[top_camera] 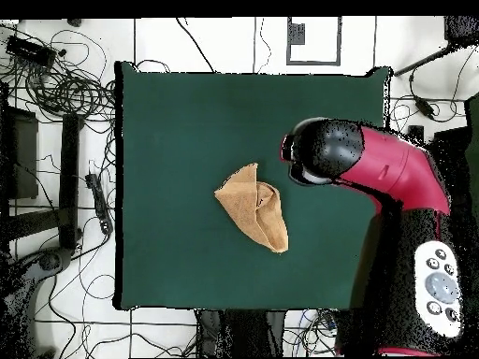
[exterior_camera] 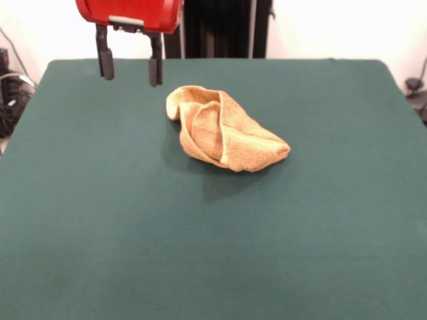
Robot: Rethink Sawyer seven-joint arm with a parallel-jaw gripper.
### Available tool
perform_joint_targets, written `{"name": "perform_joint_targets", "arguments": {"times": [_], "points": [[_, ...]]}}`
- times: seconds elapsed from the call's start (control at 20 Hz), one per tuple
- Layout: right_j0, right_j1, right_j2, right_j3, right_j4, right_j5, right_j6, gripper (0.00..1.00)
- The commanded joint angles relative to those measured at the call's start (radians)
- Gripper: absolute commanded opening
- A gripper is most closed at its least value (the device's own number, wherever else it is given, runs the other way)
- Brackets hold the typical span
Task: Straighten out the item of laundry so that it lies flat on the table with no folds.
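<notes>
The yellow-orange towel [exterior_camera: 223,130] lies crumpled and folded over itself near the middle of the dark green table [exterior_camera: 213,253]; a paler hem runs along one fold. In the overhead view the towel [top_camera: 254,208] is a folded wedge shape. My gripper [exterior_camera: 129,67] hangs open and empty above the table, to the left of the towel and a little nearer the camera in the front view, apart from it. In the overhead view the arm's head [top_camera: 318,151] covers the gripper, to the right of the towel.
The table [top_camera: 168,140] has edges on all sides in the overhead view. Cables and equipment [top_camera: 56,84] lie on the floor beside it. The arm's red link [top_camera: 402,173] reaches over the table's right edge.
</notes>
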Motion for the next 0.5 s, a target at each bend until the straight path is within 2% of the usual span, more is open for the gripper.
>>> {"name": "perform_joint_targets", "arguments": {"times": [0.05,0.5], "points": [[0.038,0.135,0.131,-0.039,0.012,0.096,0.053,1.0],[0.062,0.165,0.117,-0.093,0.03,0.121,0.088,1.0]]}}
